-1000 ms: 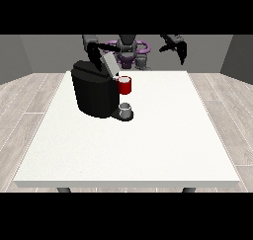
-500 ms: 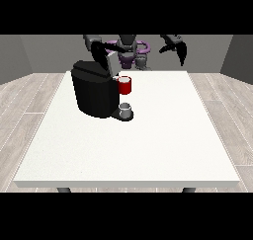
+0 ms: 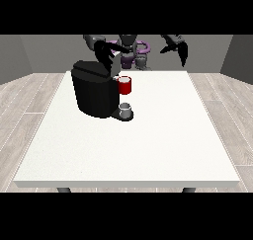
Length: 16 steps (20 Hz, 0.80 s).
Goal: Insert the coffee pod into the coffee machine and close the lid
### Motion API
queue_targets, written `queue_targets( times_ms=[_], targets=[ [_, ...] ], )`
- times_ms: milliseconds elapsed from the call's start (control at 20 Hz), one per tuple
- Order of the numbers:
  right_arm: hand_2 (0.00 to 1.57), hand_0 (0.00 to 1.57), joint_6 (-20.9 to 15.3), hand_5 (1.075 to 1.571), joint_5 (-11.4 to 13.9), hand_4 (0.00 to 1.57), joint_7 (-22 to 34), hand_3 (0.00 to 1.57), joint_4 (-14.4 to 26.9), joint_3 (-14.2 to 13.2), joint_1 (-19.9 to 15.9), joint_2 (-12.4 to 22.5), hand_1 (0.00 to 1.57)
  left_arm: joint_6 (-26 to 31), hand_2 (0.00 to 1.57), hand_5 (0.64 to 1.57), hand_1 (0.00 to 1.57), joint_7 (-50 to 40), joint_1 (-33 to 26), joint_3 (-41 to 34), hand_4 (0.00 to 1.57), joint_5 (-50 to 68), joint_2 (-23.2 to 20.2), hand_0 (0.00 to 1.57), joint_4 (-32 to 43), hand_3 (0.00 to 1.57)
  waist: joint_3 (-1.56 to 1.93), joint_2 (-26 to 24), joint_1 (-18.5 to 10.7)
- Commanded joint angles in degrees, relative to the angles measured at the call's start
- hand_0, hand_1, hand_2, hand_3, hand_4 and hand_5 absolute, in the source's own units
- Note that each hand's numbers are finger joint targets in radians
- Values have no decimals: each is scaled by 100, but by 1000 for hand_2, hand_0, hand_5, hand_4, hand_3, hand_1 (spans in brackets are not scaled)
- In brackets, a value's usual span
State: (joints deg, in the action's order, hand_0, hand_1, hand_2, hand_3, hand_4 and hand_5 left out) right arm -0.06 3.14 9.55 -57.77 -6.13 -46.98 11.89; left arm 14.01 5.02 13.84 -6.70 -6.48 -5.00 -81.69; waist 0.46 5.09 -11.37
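Front view: the coffee machine (image 3: pixel 95 92), a black block, stands on the white table (image 3: pixel 148 145) toward the far left corner, well back from the near edge. Its lid (image 3: pixel 91 67) is still partly raised. A red part (image 3: pixel 125 85) sits at the machine's front, on the side facing the table's middle; whether this is the pod or a piece of the machine cannot be told. Below it a small grey cup (image 3: pixel 125 109) stands on the machine's base, and what is in the cup cannot be seen.

The hand at the view's left (image 3: pixel 105 54) is over the machine's back right corner, its dark fingers reaching down to the lid's edge beside the red part; they seem to touch the lid, but whether they are straight or curled cannot be told. It holds nothing that shows. The hand at the view's right (image 3: pixel 177 47) hangs in the air beyond the far edge, well apart from the machine, its fingers pointing down and relaxed, holding nothing.

Against a second ago, the lid has swung toward the red part but is still up, and the hand at the view's left has come lower with it. The other hand, the cup and the red part are where they were.
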Motion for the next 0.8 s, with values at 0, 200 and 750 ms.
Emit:
queue_targets(
  times_ms=[0,200,750],
  targets=[
    [0,0,-79,1571,197,0,-198,0,-166,389,-227,-421,0,50,0,1571,0,85,-56,-64,337,68,-45,0,99,0,-49,-45,-244],
    [0,0,-106,1571,414,87,-45,0,-309,487,-532,-257,0,175,0,1571,0,146,90,82,398,99,16,0,59,0,-51,68,-508],
    [0,0,-173,1571,573,102,577,0,-706,304,-1012,118,0,208,0,1571,0,305,461,318,418,11,127,0,36,0,-43,562,-1156]
  ],
)
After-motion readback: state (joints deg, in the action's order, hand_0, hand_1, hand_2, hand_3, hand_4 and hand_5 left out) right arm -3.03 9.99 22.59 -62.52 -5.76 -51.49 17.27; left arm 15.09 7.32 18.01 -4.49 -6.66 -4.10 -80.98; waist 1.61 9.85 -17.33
